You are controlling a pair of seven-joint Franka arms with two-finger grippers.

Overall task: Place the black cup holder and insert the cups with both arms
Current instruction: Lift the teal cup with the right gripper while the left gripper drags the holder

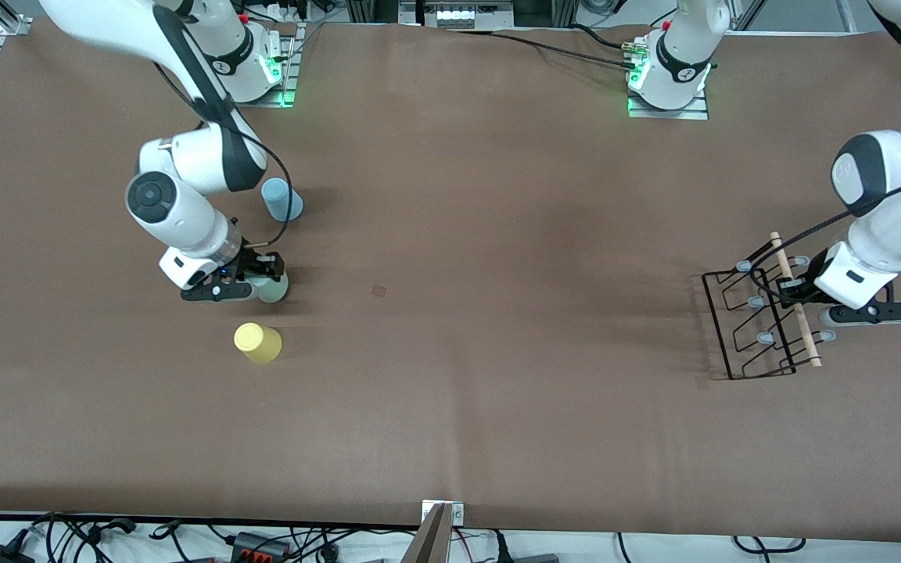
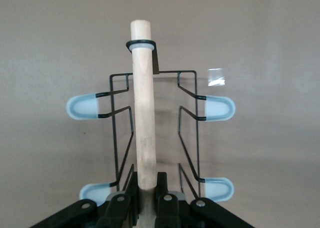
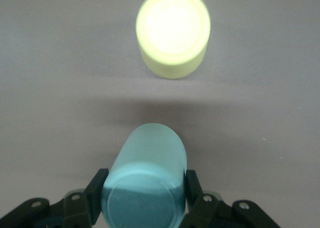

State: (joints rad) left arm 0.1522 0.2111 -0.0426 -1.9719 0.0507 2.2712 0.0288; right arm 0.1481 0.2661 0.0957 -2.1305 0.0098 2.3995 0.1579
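The black cup holder [image 1: 741, 335] is at the left arm's end of the table. My left gripper [image 1: 793, 291] is shut on its wooden rod handle [image 1: 804, 328]. The left wrist view shows the fingers [image 2: 124, 188] clamping the handle [image 2: 142, 112], with pale blue pegs [image 2: 85, 106] on both sides. My right gripper [image 1: 267, 274] is shut on the pale grey-green cup [image 1: 273, 290], which is upside down, lifted off the table. In the right wrist view the gripper [image 3: 144, 185] holds this cup [image 3: 150, 163] by its sides. The light blue cup [image 1: 282, 199] is farther from the front camera. The yellow cup [image 1: 257, 342] is nearer, also seen in the right wrist view [image 3: 172, 32].
Brown table cover [image 1: 450, 352] spans the table. A small dark mark [image 1: 378, 291] lies near the middle. The arm bases [image 1: 669, 78] stand along the table's edge farthest from the front camera. Cables [image 1: 263, 543] lie off the nearest edge.
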